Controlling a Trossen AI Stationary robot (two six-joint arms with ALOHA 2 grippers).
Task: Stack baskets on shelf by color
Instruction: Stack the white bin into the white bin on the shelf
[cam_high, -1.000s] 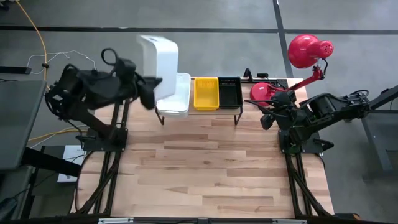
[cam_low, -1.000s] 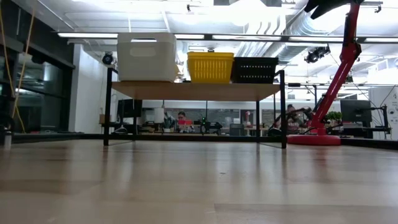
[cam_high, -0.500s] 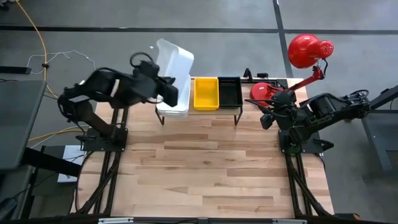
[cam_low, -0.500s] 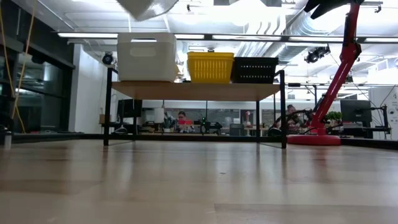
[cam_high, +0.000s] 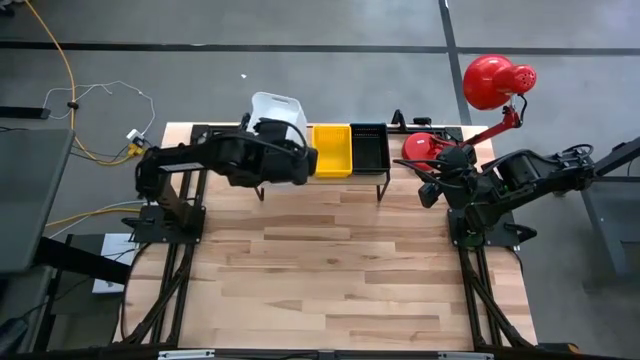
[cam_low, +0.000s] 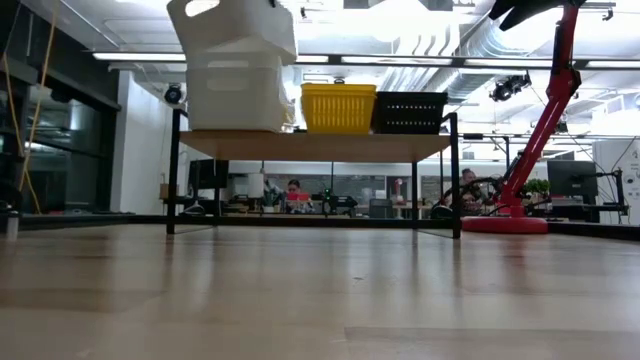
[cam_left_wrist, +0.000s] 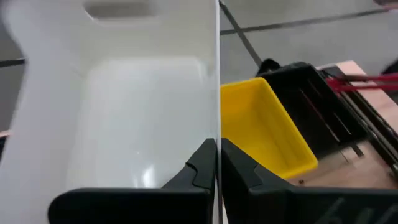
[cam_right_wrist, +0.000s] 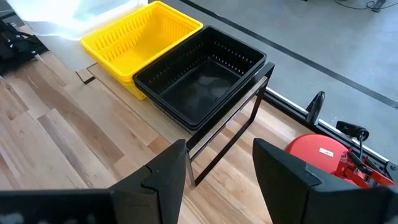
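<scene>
White solid-walled basket (cam_low: 236, 30), tilted, handle slot

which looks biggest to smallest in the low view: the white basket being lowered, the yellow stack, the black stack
1. white basket, tilted and largest.
2. yellow stack and black stack look close in size, too close to rank.

Hidden and cut-off items

Left gripper (cam_left_wrist: 217, 163): fingers pinched on the wall of the solid white plastic basket (cam_left_wrist: 124, 112), whose near end runs off the wrist picture; in the high view the arm covers the white stack on the black-tubed, wood-topped shelf (cam_low: 310, 145). Yellow mesh basket (cam_left_wrist: 264, 134): far corner behind that wall. Right gripper (cam_right_wrist: 214, 168): rear of fingers cut off. Red lamp base (cam_right_wrist: 323, 155): partly out of frame.
</scene>
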